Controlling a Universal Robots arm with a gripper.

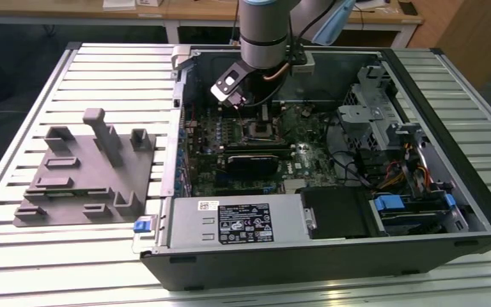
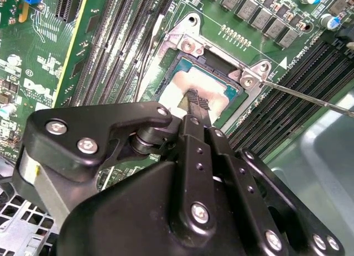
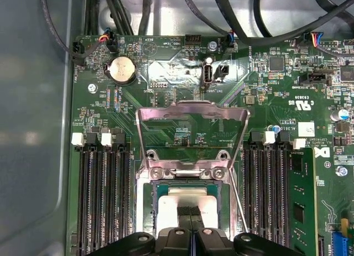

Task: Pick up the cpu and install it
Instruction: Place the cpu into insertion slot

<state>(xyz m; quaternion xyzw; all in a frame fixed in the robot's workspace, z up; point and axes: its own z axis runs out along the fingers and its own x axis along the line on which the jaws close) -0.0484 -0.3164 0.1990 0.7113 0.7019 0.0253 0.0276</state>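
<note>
A pale, slatted metal tabletop (image 1: 23, 256) stands over a dark floor (image 1: 7, 57), with light wooden desks (image 1: 202, 9) on white legs along the far side and a brown wooden panel (image 1: 475, 38) at the exterior view's right, all under soft, even light.

We saw the gripper (image 3: 191, 213) low inside the open case (image 1: 314, 262), its closed fingertips (image 3: 184, 213) at the top of the cpu (image 3: 191, 196). The raised load plate (image 3: 191, 109) stood just beyond the socket, and the thin lever rod (image 2: 310, 95) slanted beside it. Low memory slots (image 3: 105, 195) flanked both sides. The power supply (image 1: 237, 220) walled the near side, and the drive cage (image 1: 365, 96) walled the exterior view's right. Overhead the case lay open.
</note>
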